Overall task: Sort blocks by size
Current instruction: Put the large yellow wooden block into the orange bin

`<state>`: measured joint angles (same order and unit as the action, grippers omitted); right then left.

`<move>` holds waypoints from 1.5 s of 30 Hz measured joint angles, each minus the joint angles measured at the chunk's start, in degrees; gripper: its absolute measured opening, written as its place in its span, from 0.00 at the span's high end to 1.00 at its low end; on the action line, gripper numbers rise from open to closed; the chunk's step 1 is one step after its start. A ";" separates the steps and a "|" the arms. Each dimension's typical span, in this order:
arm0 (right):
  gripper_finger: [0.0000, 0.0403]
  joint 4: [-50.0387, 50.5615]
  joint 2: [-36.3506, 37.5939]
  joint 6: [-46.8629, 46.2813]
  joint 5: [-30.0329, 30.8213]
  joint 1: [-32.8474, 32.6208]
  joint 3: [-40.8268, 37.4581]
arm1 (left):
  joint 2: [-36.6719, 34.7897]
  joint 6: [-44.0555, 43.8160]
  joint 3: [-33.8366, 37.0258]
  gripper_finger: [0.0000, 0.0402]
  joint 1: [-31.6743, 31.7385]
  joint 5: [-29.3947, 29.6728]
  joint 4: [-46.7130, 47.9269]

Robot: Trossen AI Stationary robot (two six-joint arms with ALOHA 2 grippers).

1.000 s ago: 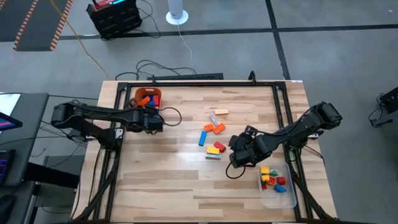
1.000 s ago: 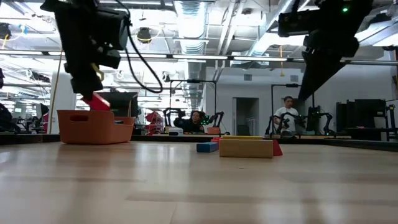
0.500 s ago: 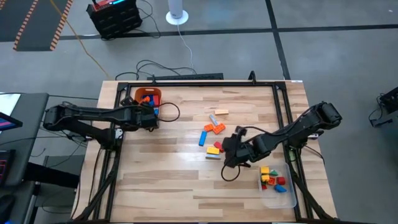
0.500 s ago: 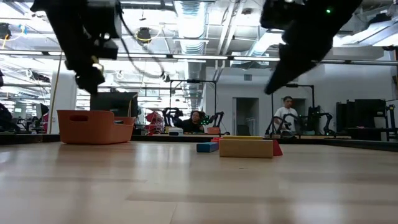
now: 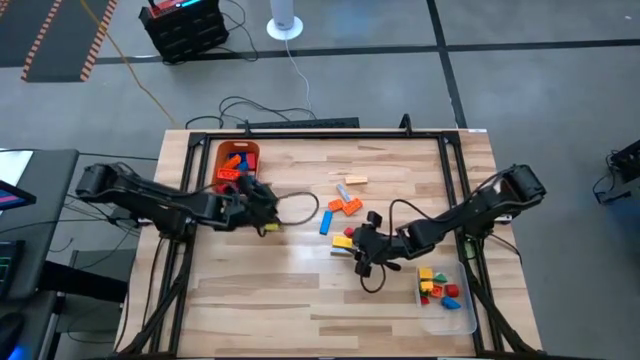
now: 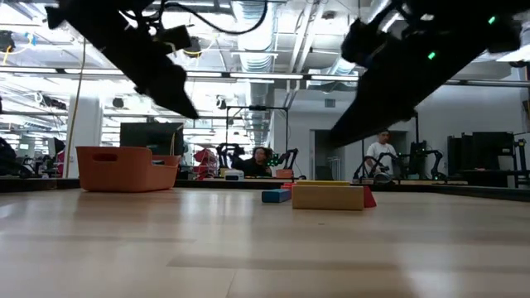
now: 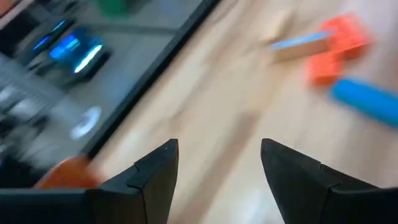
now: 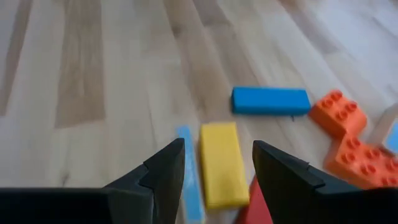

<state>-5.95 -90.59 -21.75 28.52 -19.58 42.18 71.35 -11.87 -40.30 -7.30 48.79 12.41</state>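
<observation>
High view: the left gripper [image 5: 268, 207] hangs over bare counter [image 5: 260, 290], just past the orange bin [image 5: 237, 165], which holds several blocks. The right gripper [image 5: 358, 250] sits at the edge of the loose cluster in the counter's middle; the yellow block [image 5: 343, 241] lies right at its fingers, the blue block [image 5: 326, 222] and orange bricks [image 5: 345, 206] just beyond, a tan block [image 5: 355, 181] farther off. A clear tray [image 5: 447, 312] near the right arm holds small red, yellow and green blocks [image 5: 437, 287].

Low view: both arms hang above the counter as dark shapes. A tan block [image 6: 328, 196] stands on the wood with a blue one [image 6: 276, 195] just beside it, and the orange bin [image 6: 126, 168] is well apart from them.

Left wrist view: the left fingers [image 7: 155, 174] are spread with nothing between them. Ahead of them, well apart, lie the blue block [image 7: 367, 99], orange bricks [image 7: 336, 46] and a tan block [image 7: 297, 45].

Right wrist view: the right fingers [image 8: 163, 171] are spread and empty. The yellow block [image 8: 222, 163] lies lengthwise in line with the gap between them, a thin light-blue piece [image 8: 186, 174] beside it. The blue block [image 8: 271, 101] lies crosswise beyond, orange bricks [image 8: 348, 140] off to one side.
</observation>
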 joint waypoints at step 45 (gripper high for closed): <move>0.61 -10.59 -13.63 3.69 0.09 5.90 -0.34 | 8.15 10.57 2.73 0.44 -4.89 -8.16 -23.44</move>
<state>-16.54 -104.22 -18.06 28.60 -13.68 41.85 79.50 -1.30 -37.56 -12.19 40.63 -11.03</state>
